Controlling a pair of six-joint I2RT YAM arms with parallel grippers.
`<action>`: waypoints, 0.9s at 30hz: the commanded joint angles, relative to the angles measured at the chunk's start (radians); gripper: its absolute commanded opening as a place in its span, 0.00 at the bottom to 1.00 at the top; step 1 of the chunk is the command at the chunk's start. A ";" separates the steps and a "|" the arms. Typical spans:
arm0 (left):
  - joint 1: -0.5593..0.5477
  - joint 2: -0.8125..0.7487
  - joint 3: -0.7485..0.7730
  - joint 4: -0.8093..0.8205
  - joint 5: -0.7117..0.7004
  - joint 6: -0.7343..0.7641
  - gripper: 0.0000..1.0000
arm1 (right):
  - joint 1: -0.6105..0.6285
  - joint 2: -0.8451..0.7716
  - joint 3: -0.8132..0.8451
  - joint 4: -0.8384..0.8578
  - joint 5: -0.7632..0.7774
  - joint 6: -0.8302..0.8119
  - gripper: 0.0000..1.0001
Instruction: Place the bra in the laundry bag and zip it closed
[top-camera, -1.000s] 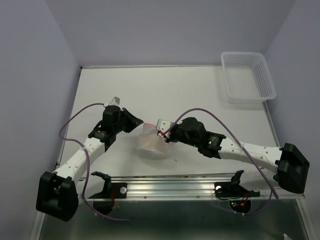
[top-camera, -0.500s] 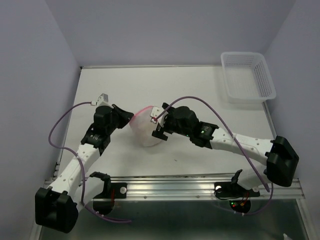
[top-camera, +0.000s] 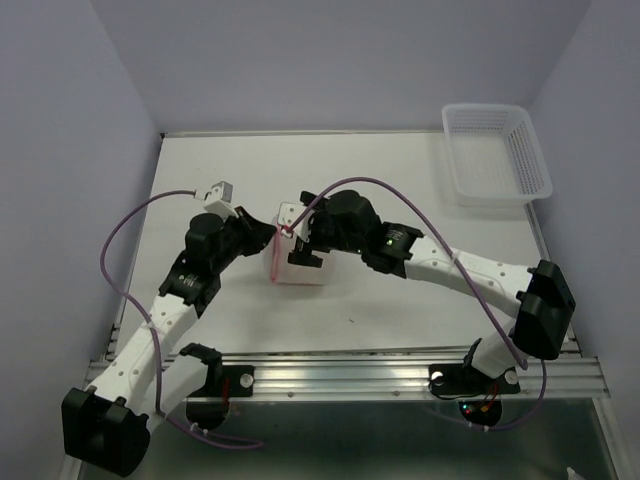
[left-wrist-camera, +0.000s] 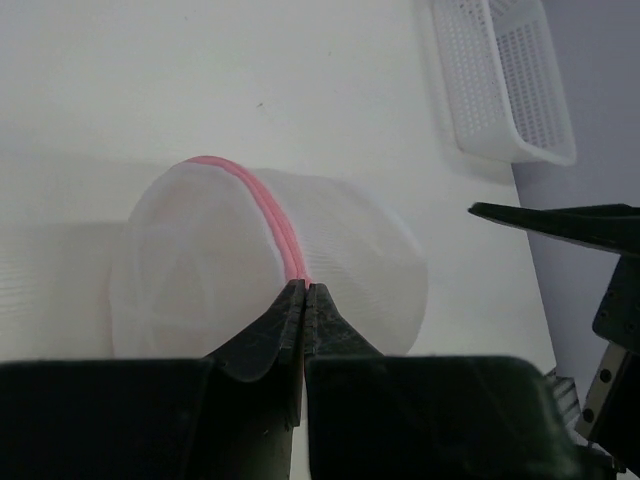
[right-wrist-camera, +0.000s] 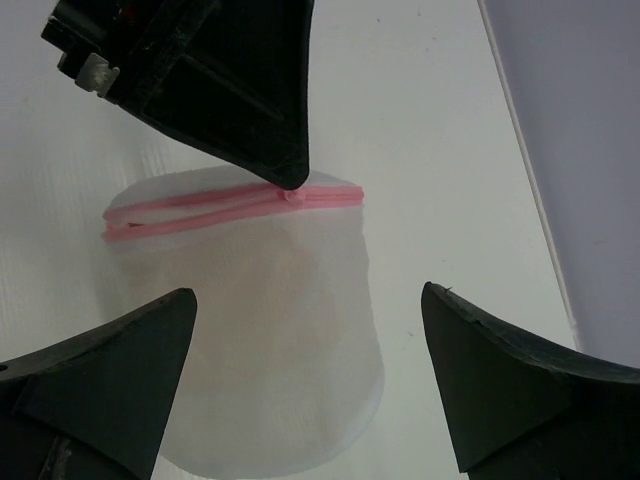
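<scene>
Small white mesh bag (top-camera: 297, 265) with pink zipper rim held up above white surface (top-camera: 400, 190), left claw (left-wrist-camera: 303, 292) pinching its rim, right claw (right-wrist-camera: 305, 292) wide open just over it, white plastic lattice basket (top-camera: 530, 165) far off

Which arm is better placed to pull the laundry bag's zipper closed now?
Probably right: the right end effector hangs open over the laundry bag, free to grasp. The left end effector is shut on the pink zipper rim, holding it.
</scene>
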 joint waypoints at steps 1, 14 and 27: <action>-0.005 -0.031 0.063 0.130 0.159 0.144 0.00 | -0.015 0.025 0.073 -0.064 -0.018 -0.089 1.00; -0.089 0.072 0.134 0.152 0.284 0.304 0.00 | -0.079 -0.037 0.033 -0.066 -0.054 -0.113 1.00; -0.152 0.078 0.146 0.117 0.206 0.355 0.00 | -0.098 -0.017 0.015 -0.129 -0.073 -0.093 0.63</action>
